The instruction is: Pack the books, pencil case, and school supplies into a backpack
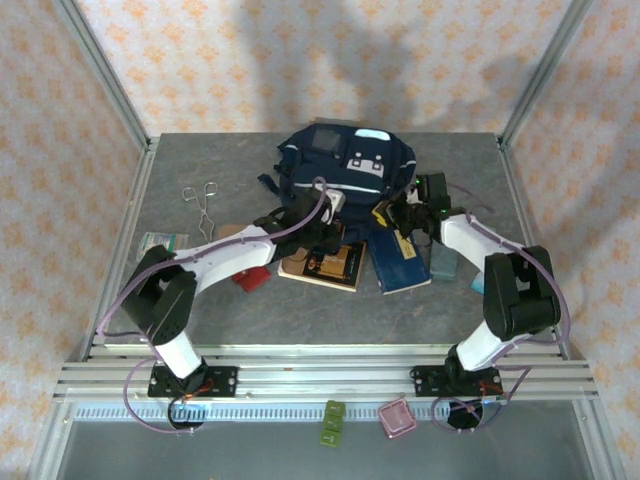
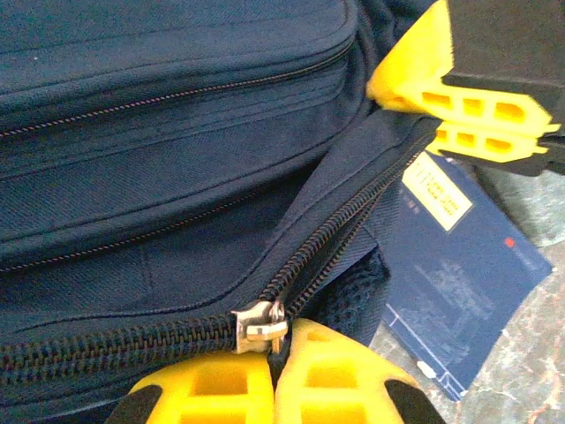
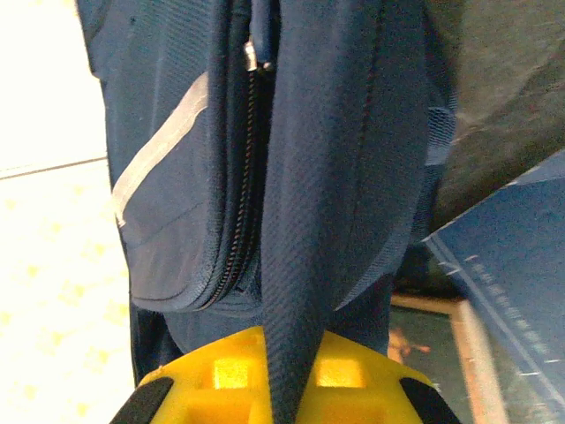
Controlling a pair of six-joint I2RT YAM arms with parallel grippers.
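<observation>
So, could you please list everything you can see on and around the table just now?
backpack: one, navy with pale stripes, far middle of the table.
tan-brown book: one, flat in front of the backpack.
dark blue book: one, flat, right of the tan-brown book.
red square item: one, left of the tan-brown book, partly under the left arm.
metal tongs: one, silver, left of the backpack.
greenish packet: one, near the left edge.
grey-blue block: one, right of the dark blue book.
green piece and pink piece: one each, below the front rail.
left claw: yellow, shut on the zip pull.
right claw: yellow, shut on a fold of the backpack.
</observation>
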